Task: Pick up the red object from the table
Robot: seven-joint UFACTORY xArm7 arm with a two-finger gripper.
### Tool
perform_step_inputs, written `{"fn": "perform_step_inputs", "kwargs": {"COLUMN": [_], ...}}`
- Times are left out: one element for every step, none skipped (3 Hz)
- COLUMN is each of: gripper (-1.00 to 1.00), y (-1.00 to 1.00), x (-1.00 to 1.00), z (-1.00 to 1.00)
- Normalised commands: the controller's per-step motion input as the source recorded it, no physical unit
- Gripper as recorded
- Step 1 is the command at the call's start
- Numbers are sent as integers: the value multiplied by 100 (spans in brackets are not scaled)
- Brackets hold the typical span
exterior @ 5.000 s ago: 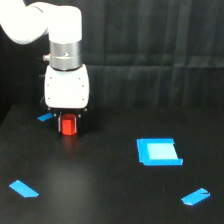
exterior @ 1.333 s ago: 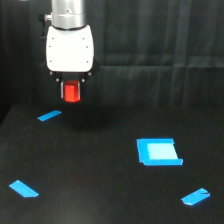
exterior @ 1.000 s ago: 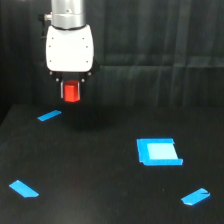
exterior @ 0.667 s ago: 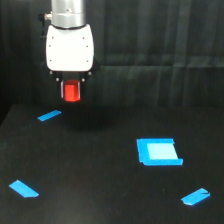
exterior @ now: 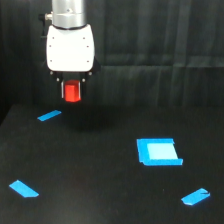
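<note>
The red object (exterior: 73, 92), a small stubby red-orange block, hangs between the fingers of my gripper (exterior: 73, 93), well above the black table (exterior: 100, 170). The gripper is shut on it, under the white wrist housing (exterior: 70, 47) at the upper part of the exterior view's left. The object touches nothing but the fingers. Its top is in view below the gripper body.
A blue tape strip (exterior: 49, 116) lies on the table below and to the left of the gripper. A blue square (exterior: 158, 151) lies toward the exterior view's right. Two more blue strips lie near the front, one at the left (exterior: 23, 188) and one at the right (exterior: 195, 196). A black curtain hangs behind.
Five seconds ago the gripper held the red object down at the table; it has since lifted it clear. Over the last second nothing has visibly moved.
</note>
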Motion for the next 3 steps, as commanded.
{"fn": "perform_step_inputs", "kwargs": {"gripper": [-94,-93,-100], "y": [-8,1,-1], "x": [4,3,7], "z": [6,5,0]}}
